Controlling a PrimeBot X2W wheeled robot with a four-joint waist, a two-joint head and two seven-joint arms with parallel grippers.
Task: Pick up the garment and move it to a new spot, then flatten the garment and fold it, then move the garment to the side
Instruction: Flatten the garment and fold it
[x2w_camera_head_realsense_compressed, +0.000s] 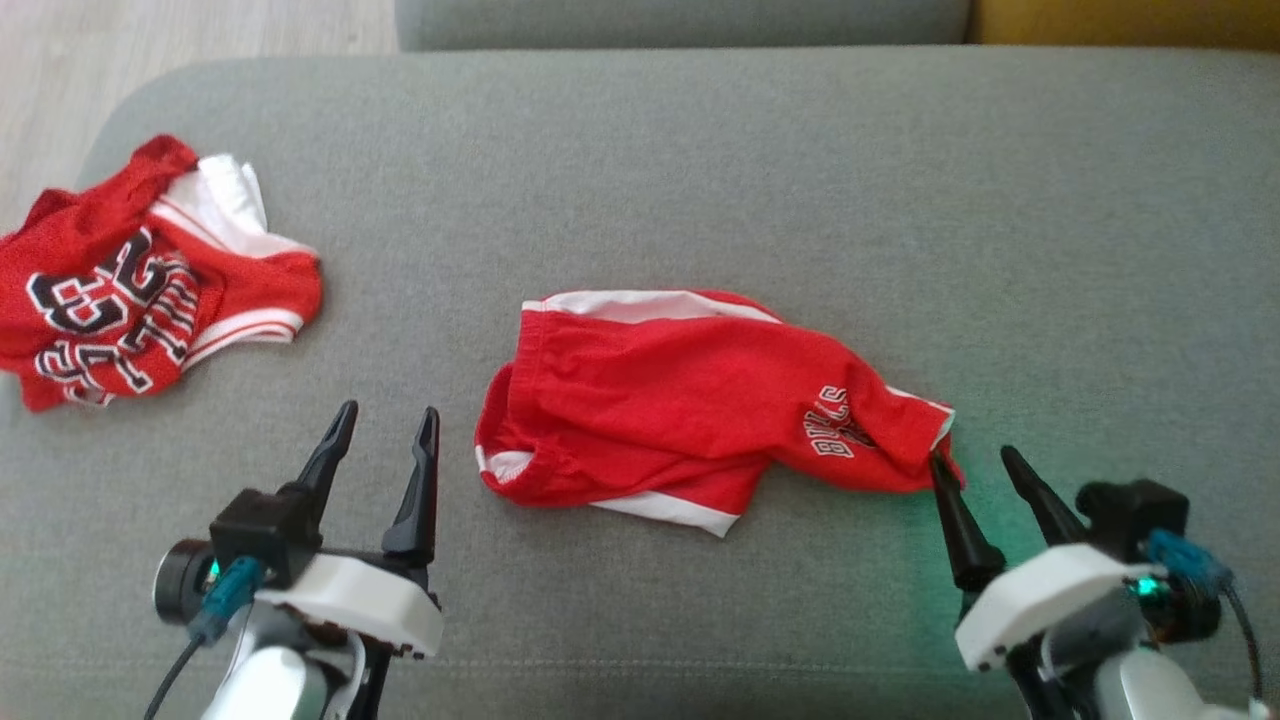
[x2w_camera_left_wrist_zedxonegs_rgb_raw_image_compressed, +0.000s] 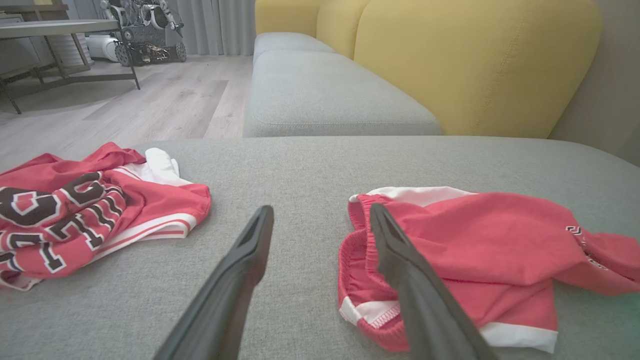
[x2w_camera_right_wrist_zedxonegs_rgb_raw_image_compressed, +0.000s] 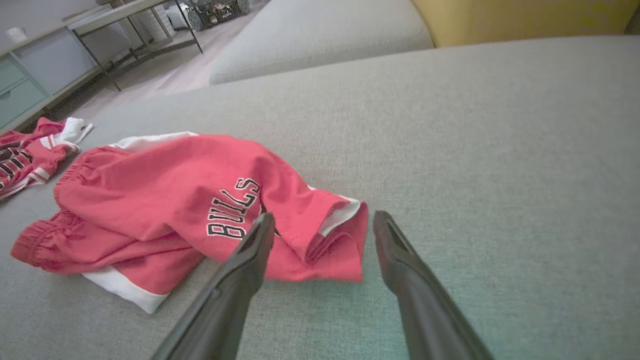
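You have the red shorts (x2w_camera_head_realsense_compressed: 680, 400) lying crumpled on the grey sofa cushion (x2w_camera_head_realsense_compressed: 700, 150), with the waistband turned toward the left arm and the leg with the BULLS print toward the right arm. The left end effector (x2w_camera_head_realsense_compressed: 389, 410) stands just beside the waistband end of the shorts, its two fingers spread wide and holding nothing. The right end effector (x2w_camera_head_realsense_compressed: 972, 453) is at the opposite end of the shorts, at the leg hem, also wide open and empty. In the right wrist view the hem lies partly between its fingers. Whether its inner finger already touches the cloth I cannot say for sure, because the finger covers that place.

I judge that the arms are set at the two ends so you can take the shorts on both sides and lift them stretched, which should make the move and the flattening easier. The shorts are bunched, so a pinch at the hem may catch more than one layer. A red jersey (x2w_camera_head_realsense_compressed: 130, 290) lies well apart from the shorts, beyond the waistband side; keep the left arm away from it.
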